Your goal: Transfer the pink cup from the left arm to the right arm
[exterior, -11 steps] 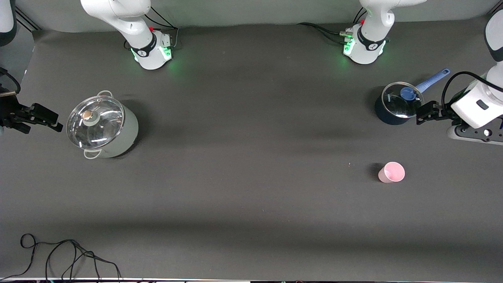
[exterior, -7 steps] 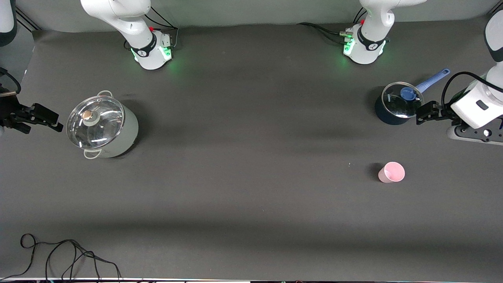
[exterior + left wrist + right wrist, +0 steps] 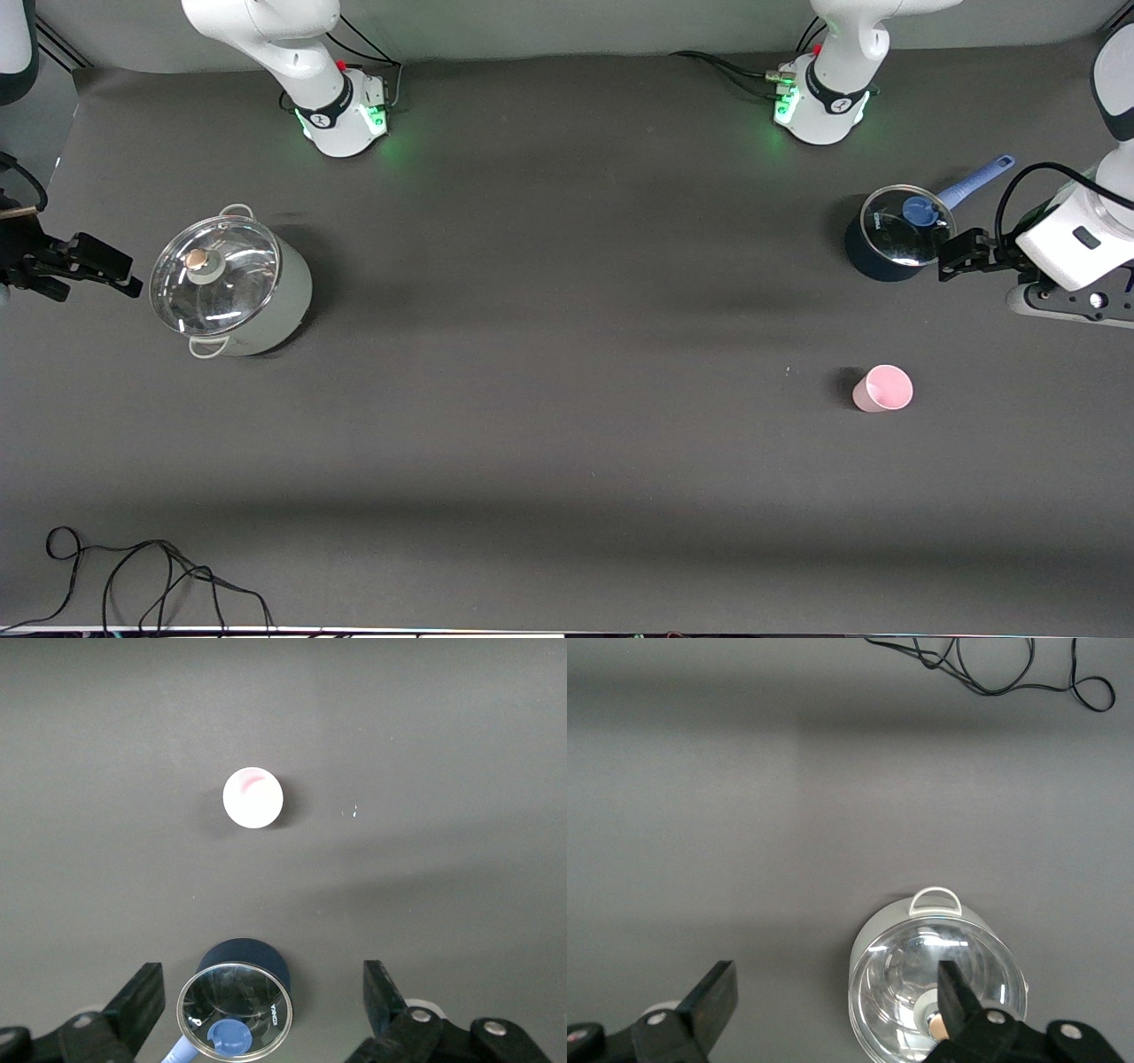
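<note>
The pink cup (image 3: pixel 882 388) stands upright and alone on the dark table toward the left arm's end, nearer the front camera than the blue saucepan (image 3: pixel 893 234). My left gripper (image 3: pixel 955 252) hangs open beside the saucepan with nothing in it. In the left wrist view the cup (image 3: pixel 252 797) shows as a pale round rim well clear of the open left gripper (image 3: pixel 262 1001); the saucepan (image 3: pixel 237 1005) lies below, between the fingers. My right gripper (image 3: pixel 115 270) waits open at the right arm's end beside the grey-green lidded pot (image 3: pixel 229 282), and is empty in its wrist view (image 3: pixel 837 997).
The saucepan's blue handle (image 3: pixel 974 182) points toward the left arm's end. The lidded pot (image 3: pixel 937 988) fills part of the right wrist view. A loose black cable (image 3: pixel 142 576) lies at the table's near edge toward the right arm's end.
</note>
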Available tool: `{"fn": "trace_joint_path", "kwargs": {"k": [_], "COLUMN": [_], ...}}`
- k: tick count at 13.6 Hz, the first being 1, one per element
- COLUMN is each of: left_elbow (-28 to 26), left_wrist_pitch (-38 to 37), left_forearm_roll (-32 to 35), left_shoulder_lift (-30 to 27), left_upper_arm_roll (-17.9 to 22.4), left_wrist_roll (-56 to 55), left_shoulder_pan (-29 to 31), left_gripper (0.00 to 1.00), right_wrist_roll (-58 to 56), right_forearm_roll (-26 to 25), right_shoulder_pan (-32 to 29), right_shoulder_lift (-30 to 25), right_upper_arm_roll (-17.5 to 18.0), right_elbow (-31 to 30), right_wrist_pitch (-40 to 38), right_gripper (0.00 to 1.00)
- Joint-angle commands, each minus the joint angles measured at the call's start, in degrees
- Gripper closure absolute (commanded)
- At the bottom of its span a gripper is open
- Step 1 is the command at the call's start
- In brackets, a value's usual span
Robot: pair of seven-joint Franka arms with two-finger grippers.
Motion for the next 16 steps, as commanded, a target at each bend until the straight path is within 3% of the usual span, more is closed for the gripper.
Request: {"fn": "trace_joint_path", "kwargs": {"k": [1,5,9,13,16], "left_elbow": [1.2,1.2,1.5,1.7,1.7], "left_wrist_pitch": [-1.5,-1.5,-1.1,0.6,2.9], "left_forearm_roll": [0.7,0.8,-0.2,-0.4,-5.8], "left_shoulder_lift": [0.3,0.3,0.6,0.8,1.9], "left_upper_arm_roll": [0.1,0.1,0.1,0.1,0.1], "left_wrist_roll": [0.6,1.2,12.2,28.7,46.2], "left_shoulder_pan": [0.0,0.0,2.9,5.8,11.0], "left_gripper": [0.00,0.00,0.00,0.00,0.00], "right_wrist_roll": [-1.1,-1.1,-1.1,-1.1,-1.1], "right_forearm_roll": [-0.6,-0.6,-0.6,-0.6,-0.6], "right_shoulder_pan": [0.7,0.7,0.7,0.7,0.7], "right_shoulder_lift": [0.1,0.1,0.2,0.2,0.2], "right_upper_arm_roll": [-0.6,-0.6,-0.6,-0.6,-0.6], "right_elbow": [0.6,0.6,0.6,0.6,0.6], "right_wrist_pitch": [-0.4,-0.4,-0.4,-0.4,-0.4], "right_gripper": [0.00,0.00,0.00,0.00,0.00]}}
